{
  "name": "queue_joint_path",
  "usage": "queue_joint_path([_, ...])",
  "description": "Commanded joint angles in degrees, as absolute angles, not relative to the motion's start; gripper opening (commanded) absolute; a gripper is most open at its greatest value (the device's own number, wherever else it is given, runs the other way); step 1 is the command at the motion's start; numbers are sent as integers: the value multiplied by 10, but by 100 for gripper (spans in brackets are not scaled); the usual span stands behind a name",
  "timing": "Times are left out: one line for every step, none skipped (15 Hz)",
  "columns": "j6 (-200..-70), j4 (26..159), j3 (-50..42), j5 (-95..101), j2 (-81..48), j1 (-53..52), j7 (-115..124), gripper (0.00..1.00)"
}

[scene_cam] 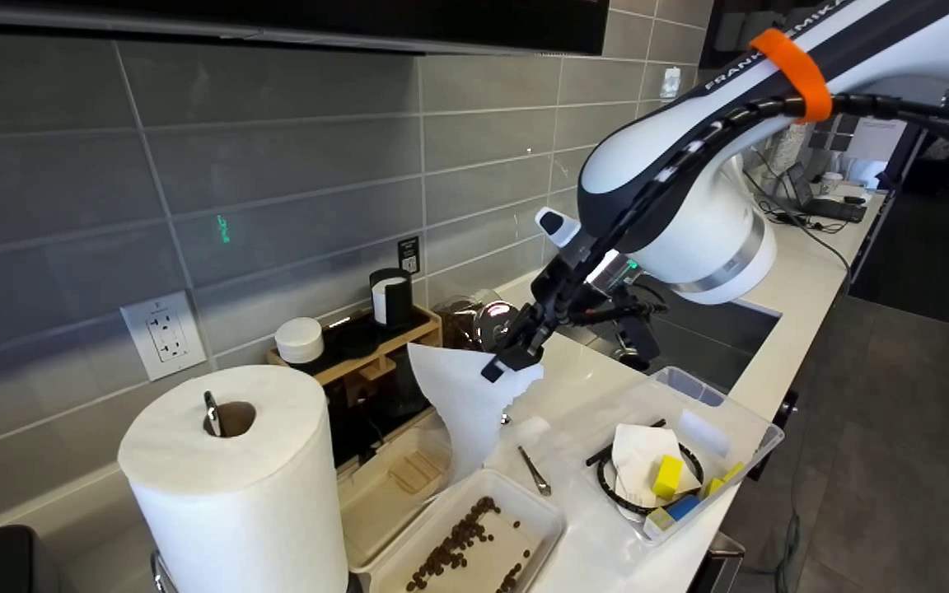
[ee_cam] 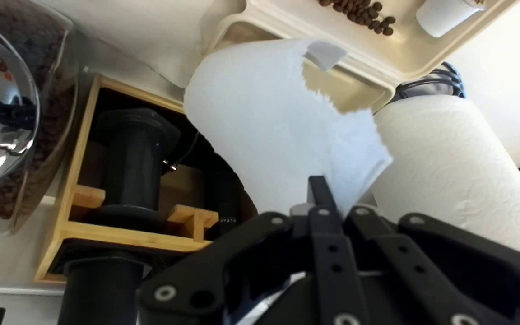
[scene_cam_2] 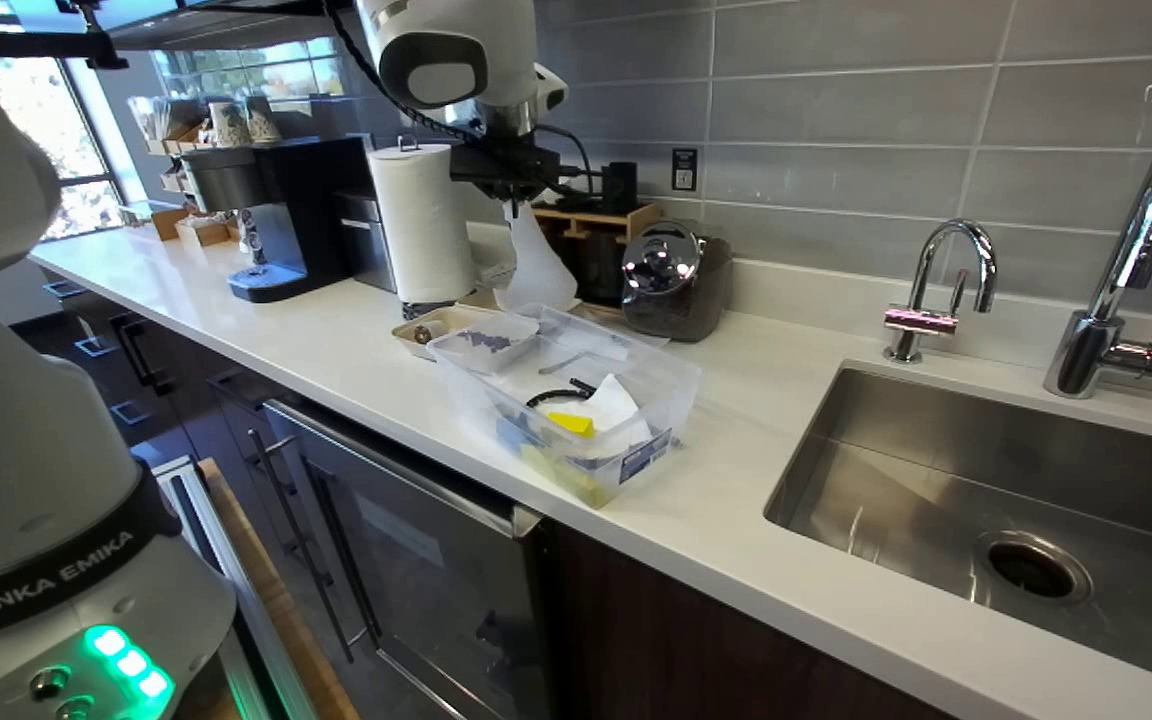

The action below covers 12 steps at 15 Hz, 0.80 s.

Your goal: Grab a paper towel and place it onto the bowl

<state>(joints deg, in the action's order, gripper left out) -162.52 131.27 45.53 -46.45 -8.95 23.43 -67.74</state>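
Towel (scene_cam: 470, 403) is being pinched by the closed-up claw (scene_cam: 507, 363) near the worktop's (scene_cam_2: 746, 400) back edge. Imo more lift's being called for to clear trays (scene_cam: 376, 509).

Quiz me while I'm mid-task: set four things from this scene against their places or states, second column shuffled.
Things
1. paper towel sheet
2. thick white roll
3. loose brown beans
4. yellow block

Places or states
A. standing upright
B. inside the clear bin
C. pinched in the gripper
D. scattered in a shallow tray

Pairs: 1-C, 2-A, 3-D, 4-B
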Motion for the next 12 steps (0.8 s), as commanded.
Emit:
queue_joint_path([-1598,1353,459,-474,-1,242,-659,0])
queue_joint_path([-1588,1354,459,-475,14,241,-654,0])
queue_joint_path([-1567,1356,457,-468,32,239,-636,0])
queue_joint_path([-1545,1357,361,-464,52,143,-614,0])
queue_joint_path([-1525,1360,341,-453,67,122,-581,0])
queue_joint_path([-1512,1363,309,-438,80,89,-549,0])
queue_joint_path([-1498,1364,279,-426,91,55,-519,0])
queue_joint_path([-1488,1367,253,-408,102,25,-486,0])
queue_joint_path([-1481,1368,231,-389,109,-2,-457,0])
queue_joint_path([-1475,1372,216,-355,117,-19,-415,0])
queue_joint_path([-1474,1375,202,-328,122,-36,-380,0])
queue_joint_path([-1475,1383,197,-280,128,-40,-327,0])
